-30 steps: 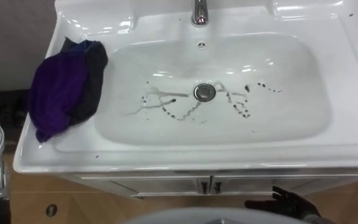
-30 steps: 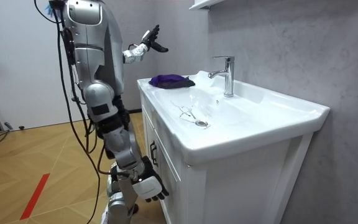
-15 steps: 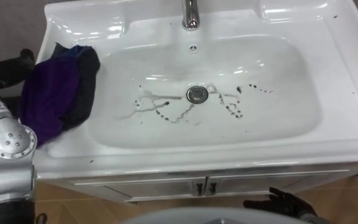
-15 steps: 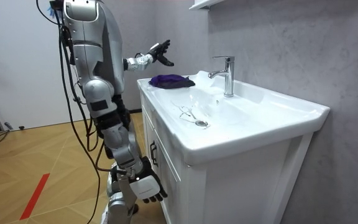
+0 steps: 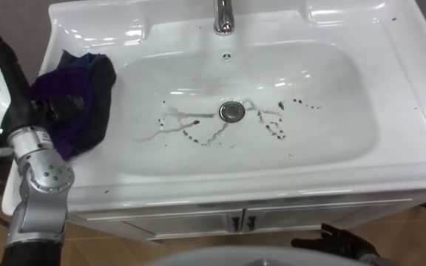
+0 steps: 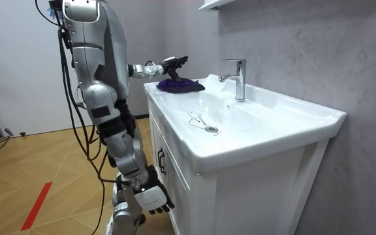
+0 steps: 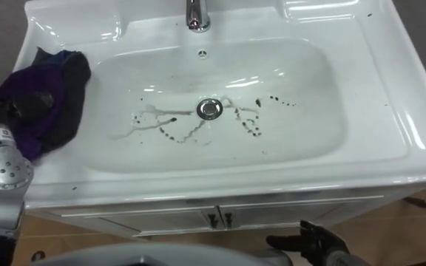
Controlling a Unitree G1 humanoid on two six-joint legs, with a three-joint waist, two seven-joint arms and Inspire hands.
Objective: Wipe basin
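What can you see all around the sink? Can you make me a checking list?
Surface: white basin, with dark marks streaked around the drain.
Job's things: purple cloth bunched on the basin's left rim.
Clutter: nothing seen.
Robot hands: left robot hand open over the cloth, contact unclear; right robot hand open, low in front of the cabinet.
Cables: black cables hanging beside the robot's body.
Surroundings: tap behind the basin, wooden floor, grey wall.
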